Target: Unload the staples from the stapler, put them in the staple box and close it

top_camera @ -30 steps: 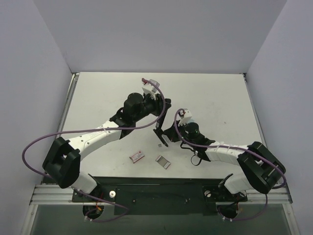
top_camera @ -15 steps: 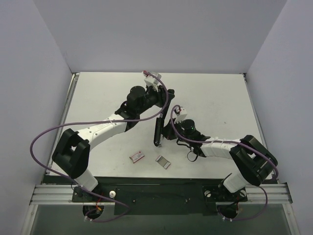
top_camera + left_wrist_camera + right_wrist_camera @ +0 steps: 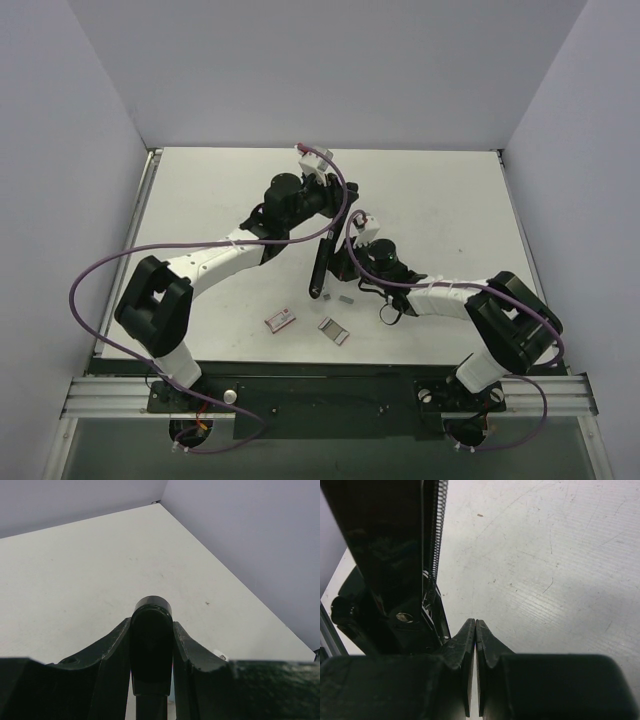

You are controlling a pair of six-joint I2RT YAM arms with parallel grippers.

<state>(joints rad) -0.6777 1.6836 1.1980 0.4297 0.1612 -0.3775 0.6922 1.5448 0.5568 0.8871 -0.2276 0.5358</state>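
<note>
White tabletop [image 3: 200, 210], scuffed, with plain lilac-grey walls on three sides.

My left gripper [image 3: 151, 625] is clamped on the stapler [image 3: 320, 266]. Its fingers [image 3: 112, 645] press both sides of the rounded black end.

From above, the stapler sits about mid-table, lengthwise toward the bases. Its far end is in my left grip. Can't tell whether the near tip touches the table.

My right gripper [image 3: 472, 632] is just beside the stapler's right side. Its fingers are pressed flat together, with nothing visible between them.

Right wrist view shows the black stapler body close on the left, with a coil spring [image 3: 436, 530] along its edge and a small rivet [image 3: 404, 616] lower down.

The staples [image 3: 347, 297] are a small silver-grey strip lying on the table, just right of the stapler's near tip and apart from it.

A reddish-brown box [image 3: 281, 319] and a grey tray [image 3: 333, 330] lie nearer the bases, near each other but not touching.

The box has a pale panel on top; any print on it is too small to read. I can't make out any lettering on the stapler.
</note>
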